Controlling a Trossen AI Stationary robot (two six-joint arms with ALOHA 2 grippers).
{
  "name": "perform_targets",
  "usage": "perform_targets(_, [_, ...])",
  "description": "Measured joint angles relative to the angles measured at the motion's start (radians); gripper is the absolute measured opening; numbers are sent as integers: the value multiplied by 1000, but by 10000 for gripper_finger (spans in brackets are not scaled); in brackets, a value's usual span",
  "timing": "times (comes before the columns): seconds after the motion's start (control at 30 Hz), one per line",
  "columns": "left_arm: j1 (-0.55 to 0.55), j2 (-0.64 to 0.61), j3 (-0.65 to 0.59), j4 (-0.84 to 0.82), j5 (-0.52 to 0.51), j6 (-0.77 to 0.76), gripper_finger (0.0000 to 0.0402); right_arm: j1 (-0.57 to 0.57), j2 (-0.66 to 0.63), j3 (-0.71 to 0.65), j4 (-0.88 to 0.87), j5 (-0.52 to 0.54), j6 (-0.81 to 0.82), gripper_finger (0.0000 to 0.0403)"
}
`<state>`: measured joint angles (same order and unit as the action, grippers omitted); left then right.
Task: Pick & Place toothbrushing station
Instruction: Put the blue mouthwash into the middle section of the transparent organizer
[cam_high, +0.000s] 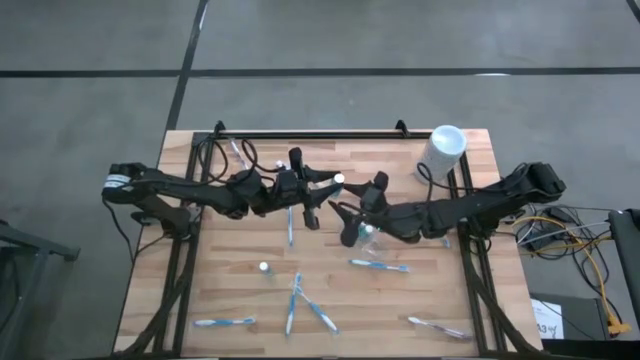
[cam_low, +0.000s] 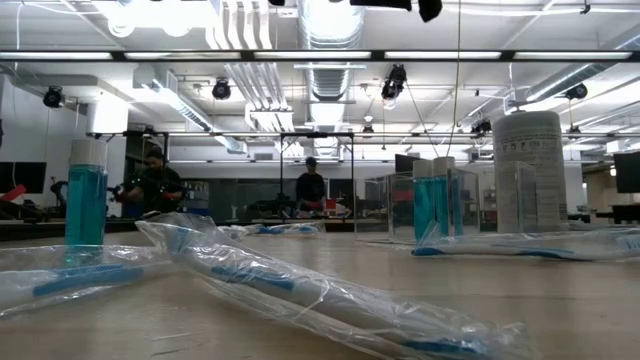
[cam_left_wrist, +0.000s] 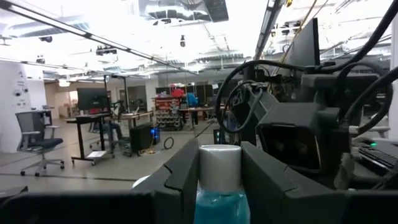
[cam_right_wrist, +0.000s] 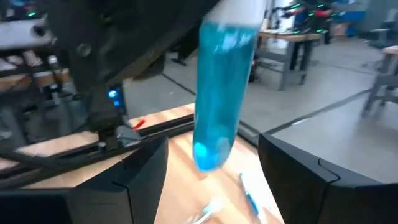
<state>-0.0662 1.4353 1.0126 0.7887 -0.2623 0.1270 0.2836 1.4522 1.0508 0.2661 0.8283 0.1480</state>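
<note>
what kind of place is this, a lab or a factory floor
Most likely a robotics lab or workshop in a large open industrial hall. Exposed ceiling ducts and strip lights run overhead, desks with an office chair stand on bare concrete, and people work at benches beyond the wooden table.

Table (cam_high: 230, 290): both arms are met over its middle, the left gripper (cam_high: 322, 190) just left of the right gripper (cam_high: 350, 222). A tube (cam_left_wrist: 219, 186) is held between the left fingers. A cylinder (cam_high: 441, 152) is stood at the far right corner. Toothbrushes (cam_high: 379, 265) are scattered along the near half; another tube (cam_high: 264, 268) is stood left of centre.
</note>
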Motion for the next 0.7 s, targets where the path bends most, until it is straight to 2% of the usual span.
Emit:
perform_targets(0.17, [0, 0, 0, 5, 0, -1, 106, 0, 38, 51, -8, 87, -22, 242])
perform_targets(0.4, [0, 0, 0, 6, 1, -4, 106, 0, 58, 108, -140, 100, -5, 238])
perform_targets(0.7, [1, 0, 0, 9, 0, -14, 106, 0, 48, 110, -145, 133, 28, 186])
